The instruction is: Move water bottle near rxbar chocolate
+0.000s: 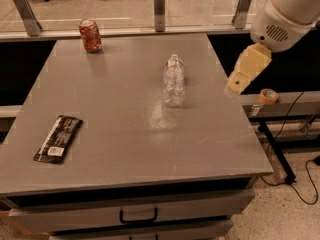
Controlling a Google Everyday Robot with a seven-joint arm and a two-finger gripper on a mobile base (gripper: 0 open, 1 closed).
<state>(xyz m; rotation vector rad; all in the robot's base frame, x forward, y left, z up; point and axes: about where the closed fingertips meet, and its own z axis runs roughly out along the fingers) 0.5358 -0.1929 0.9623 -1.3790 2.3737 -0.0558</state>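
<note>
The water bottle, clear and ribbed with a white cap, lies on its side right of the middle of the grey table, cap toward the far edge. The rxbar chocolate, a flat black wrapper with a white label patch, lies near the table's left front. My gripper hangs from the white arm over the table's right edge, to the right of the bottle and above the surface, apart from it.
A red soda can stands at the table's far left. A glass railing with metal posts runs behind the table. A roll of tape sits on a ledge to the right. Drawers with a handle face front.
</note>
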